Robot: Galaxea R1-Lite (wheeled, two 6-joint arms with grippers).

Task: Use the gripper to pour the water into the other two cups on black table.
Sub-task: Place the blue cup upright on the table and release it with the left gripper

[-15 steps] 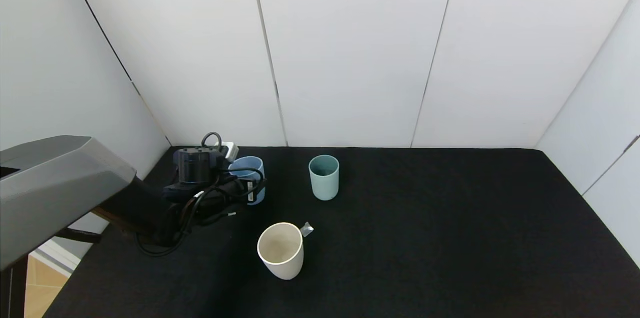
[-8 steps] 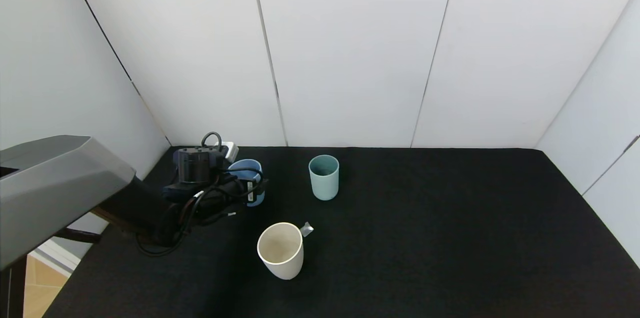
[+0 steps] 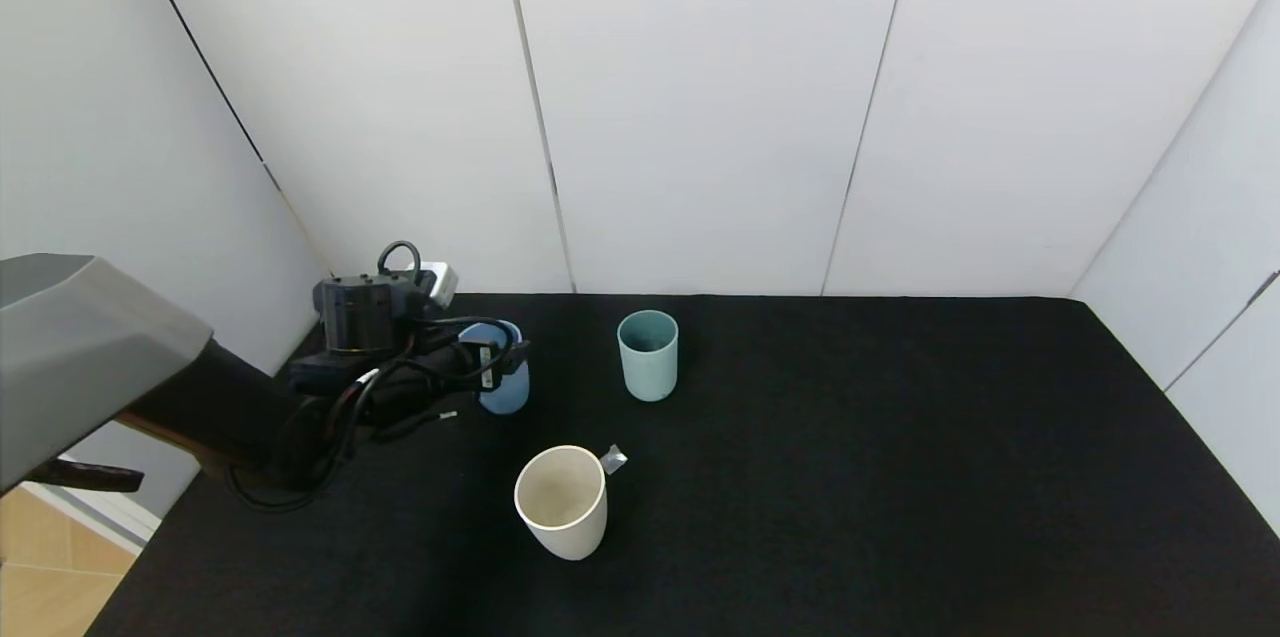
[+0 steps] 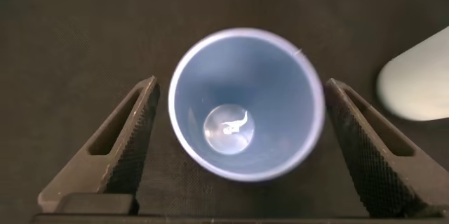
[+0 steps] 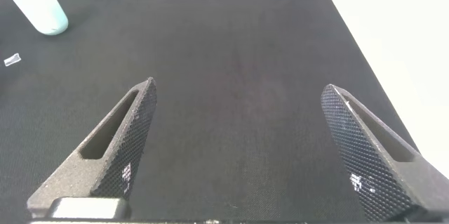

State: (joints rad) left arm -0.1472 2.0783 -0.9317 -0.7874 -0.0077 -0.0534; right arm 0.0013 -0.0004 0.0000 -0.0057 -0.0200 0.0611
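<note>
The left tool [image 4: 235, 143] is hanging over the light blue cup [image 4: 245, 104] with its fingers [image 4: 130, 136] spread wide, one on either side and neither touching the wall, backing away after letting go of the cup. A little water [image 4: 228, 127] is glinting at the cup's bottom. In the head view this cup [image 3: 497, 367] is standing at the rear left of the black table [image 3: 850, 477]; the teal cup [image 3: 648, 354] is waiting near it, the cream cup [image 3: 562, 501] closer to the robot. The right tool [image 5: 238, 143], also spread, is idling over bare table, likely staying clear
</note>
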